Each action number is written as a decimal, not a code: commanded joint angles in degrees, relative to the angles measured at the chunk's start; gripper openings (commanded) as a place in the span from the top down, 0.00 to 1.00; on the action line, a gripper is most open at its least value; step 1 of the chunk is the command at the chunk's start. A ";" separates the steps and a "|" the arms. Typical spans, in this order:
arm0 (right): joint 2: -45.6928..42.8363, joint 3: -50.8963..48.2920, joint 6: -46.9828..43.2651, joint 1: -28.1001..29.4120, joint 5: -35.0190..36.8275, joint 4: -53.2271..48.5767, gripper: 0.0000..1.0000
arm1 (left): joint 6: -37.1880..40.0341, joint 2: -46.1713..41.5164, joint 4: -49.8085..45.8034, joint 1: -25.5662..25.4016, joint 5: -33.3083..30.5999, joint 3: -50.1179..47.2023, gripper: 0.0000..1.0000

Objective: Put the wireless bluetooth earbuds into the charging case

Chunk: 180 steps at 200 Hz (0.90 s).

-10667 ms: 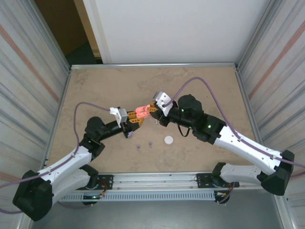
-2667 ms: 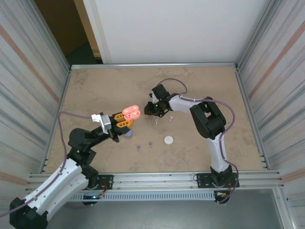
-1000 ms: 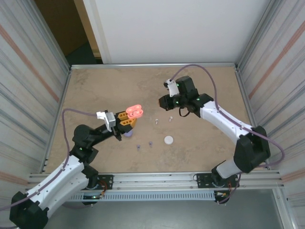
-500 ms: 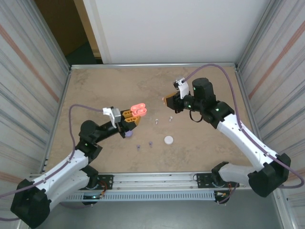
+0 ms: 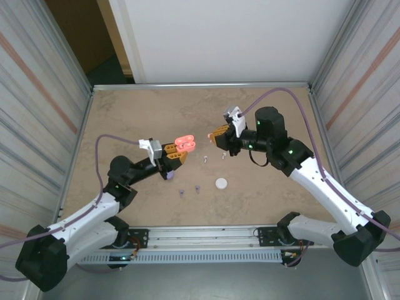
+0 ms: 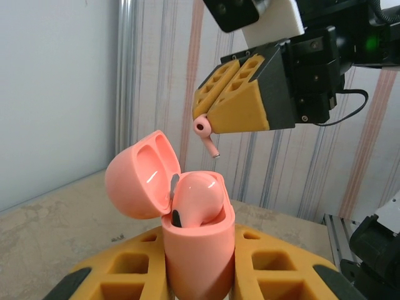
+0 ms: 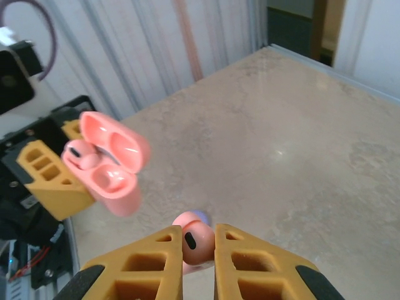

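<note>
The left jaws are clamped on the body of the pink charging case [image 6: 199, 250], which stands upright with its lid hinged open. One seated pink earbud [image 6: 194, 199] rests in its mouth. The right jaws are pinched shut on the second pink earbud [image 6: 205, 132], stem down, just above and beyond the case's mouth without touching it. The gap between them has narrowed over the last half second. On the tabletop [image 5: 125, 119] below the case lie two white earbuds [image 5: 205, 159], two purple earbuds [image 5: 182, 192] and a white case [image 5: 221, 183].
</note>
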 commanded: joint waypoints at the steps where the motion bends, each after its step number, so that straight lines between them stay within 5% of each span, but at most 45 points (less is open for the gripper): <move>1: -0.69 3.43 -4.16 1.94 -0.97 0.72 0.86 | -0.91 0.14 3.31 -0.38 1.45 0.67 1.00; 180: 4.53 8.83 -16.49 8.39 1.19 0.63 0.86 | -1.25 0.70 4.44 -0.58 2.52 0.88 1.00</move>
